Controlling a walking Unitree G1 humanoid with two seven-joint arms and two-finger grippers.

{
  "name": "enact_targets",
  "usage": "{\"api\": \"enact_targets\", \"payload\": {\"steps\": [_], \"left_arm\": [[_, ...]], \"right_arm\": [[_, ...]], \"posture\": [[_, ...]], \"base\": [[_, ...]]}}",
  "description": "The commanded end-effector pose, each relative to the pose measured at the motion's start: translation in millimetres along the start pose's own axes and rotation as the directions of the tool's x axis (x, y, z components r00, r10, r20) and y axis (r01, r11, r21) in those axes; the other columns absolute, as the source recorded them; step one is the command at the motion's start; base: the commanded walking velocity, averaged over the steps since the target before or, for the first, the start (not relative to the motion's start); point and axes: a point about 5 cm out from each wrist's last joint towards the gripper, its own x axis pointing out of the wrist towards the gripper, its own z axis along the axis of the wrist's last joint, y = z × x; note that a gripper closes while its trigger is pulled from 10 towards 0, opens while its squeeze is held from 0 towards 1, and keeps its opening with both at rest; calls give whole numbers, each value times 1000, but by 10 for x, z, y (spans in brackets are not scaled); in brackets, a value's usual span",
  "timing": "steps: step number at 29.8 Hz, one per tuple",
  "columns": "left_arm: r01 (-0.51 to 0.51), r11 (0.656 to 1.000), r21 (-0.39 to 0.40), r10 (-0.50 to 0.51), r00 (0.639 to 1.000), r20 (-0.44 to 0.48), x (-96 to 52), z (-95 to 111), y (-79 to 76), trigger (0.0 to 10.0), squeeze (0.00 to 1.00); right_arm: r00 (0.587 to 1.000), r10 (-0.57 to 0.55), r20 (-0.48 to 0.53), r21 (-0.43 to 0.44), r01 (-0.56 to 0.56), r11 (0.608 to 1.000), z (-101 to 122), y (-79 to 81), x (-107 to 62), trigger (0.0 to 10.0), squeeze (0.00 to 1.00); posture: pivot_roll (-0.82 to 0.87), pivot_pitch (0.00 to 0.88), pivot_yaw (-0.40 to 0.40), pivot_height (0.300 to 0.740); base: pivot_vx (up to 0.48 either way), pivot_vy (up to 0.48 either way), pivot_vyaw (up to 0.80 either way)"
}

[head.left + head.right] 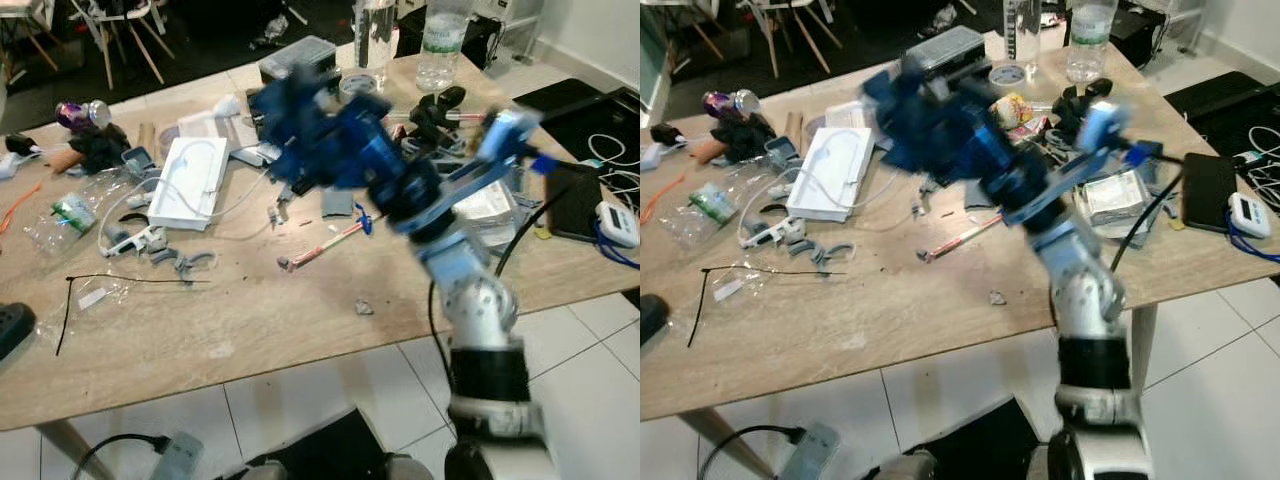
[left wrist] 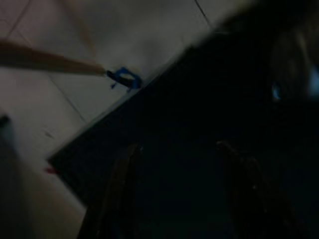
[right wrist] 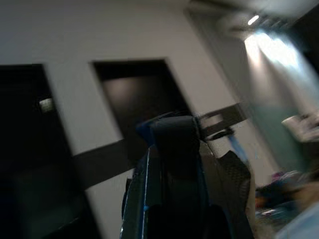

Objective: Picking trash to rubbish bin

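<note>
Trash lies scattered over the light wooden table (image 1: pixel 250 320): a crumpled clear plastic bag (image 1: pixel 75 215) with a green label near the left edge, a thin black cable tie (image 1: pixel 100 285) toward the near left corner, a small grey scrap (image 1: pixel 364 308) close to the near edge, and a red-and-white stick-like item (image 1: pixel 325 243) near the middle. A flat white box (image 1: pixel 190 178) with a white cord looped over it sits left of centre, and a crushed purple drink can (image 1: pixel 80 114) lies at the far left corner. Two clear plastic water bottles (image 1: pixel 440 45) stand along the far edge. A black tablet-like slab (image 1: pixel 577 200) lies by the right edge. The right gripper (image 1: pixel 300 125), blurred by motion, is raised above the middle of the table on the silver right arm (image 1: pixel 480 310); I cannot tell how its pincer is set. In the right wrist view the black fingers (image 3: pixel 174 164) appear against a pale wall with dark openings. The left gripper (image 2: pixel 182 194) hangs low in shade over a dark mat and pale floor tiles (image 2: pixel 75 94), its two fingers spread apart with nothing between them.
</note>
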Motion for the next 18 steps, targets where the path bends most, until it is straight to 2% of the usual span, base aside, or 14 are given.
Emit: {"api": "enact_targets", "payload": {"steps": [1, 3, 5, 10, 11, 12, 13, 15, 16, 18], "left_arm": [[-59, 997, -53, 59, 998, -9, -12, 3, 158, 10000, 0], [-72, 997, -32, 71, 997, -9, -14, 17, 197, 10000, 0], [-124, 992, -7, 124, 992, -33, -33, -10, 329, 10000, 0], [-207, 978, -28, 204, 976, -74, -70, -97, 483, 10000, 0], [-244, 966, -84, 236, 967, -92, -85, -138, 529, 10000, 0], [-244, 966, -84, 236, 967, -92, -85, -138, 529, 10000, 0], [-269, 955, -123, 257, 961, -106, -96, -167, 558, 10000, 0], [-321, 911, -260, 293, 946, -142, -119, -232, 609, 10000, 0], [-321, 911, -260, 293, 946, -142, -119, -232, 609, 10000, 0], [-363, 858, -362, 318, 931, -180, -144, -303, 656, 10000, 0]], "right_arm": [[997, 82, -2, 14, -82, 997, 2, 134, 99, 10000, 0], [996, 93, -11, 21, -93, 995, -22, 154, 111, 10000, 0], [993, 102, -57, 22, -101, 995, -114, 179, 137, 10000, 0], [988, 102, -115, 13, -101, 995, -218, 204, 148, 10000, 0], [986, 100, -133, 12, -99, 995, -250, 225, 140, 10000, 0], [986, 100, -133, 12, -99, 995, -250, 225, 140, 10000, 0], [984, 99, -145, 11, -98, 995, -272, 239, 135, 10000, 0], [980, 97, -174, 15, -96, 995, -320, 261, 113, 10000, 0], [980, 97, -174, 15, -96, 995, -320, 261, 113, 10000, 0], [975, 90, -204, 15, -89, 996, -367, 262, 92, 10000, 0]], "posture": [[22, 78, 98, 740], [22, 78, 98, 740], [13, 71, 101, 740], [-4, 61, 98, 740], [-6, 60, 94, 740], [-6, 60, 94, 740], [-6, 60, 94, 740], [-7, 64, 86, 740], [-7, 64, 86, 740], [-7, 67, 81, 740]], "base": [[0, 0, 0], [0, 0, 0], [0, 0, 0], [0, 0, 0], [0, 0, 0], [0, 0, 0], [0, 0, 0], [0, 0, 0], [0, 0, 0], [0, 0, 0]]}}
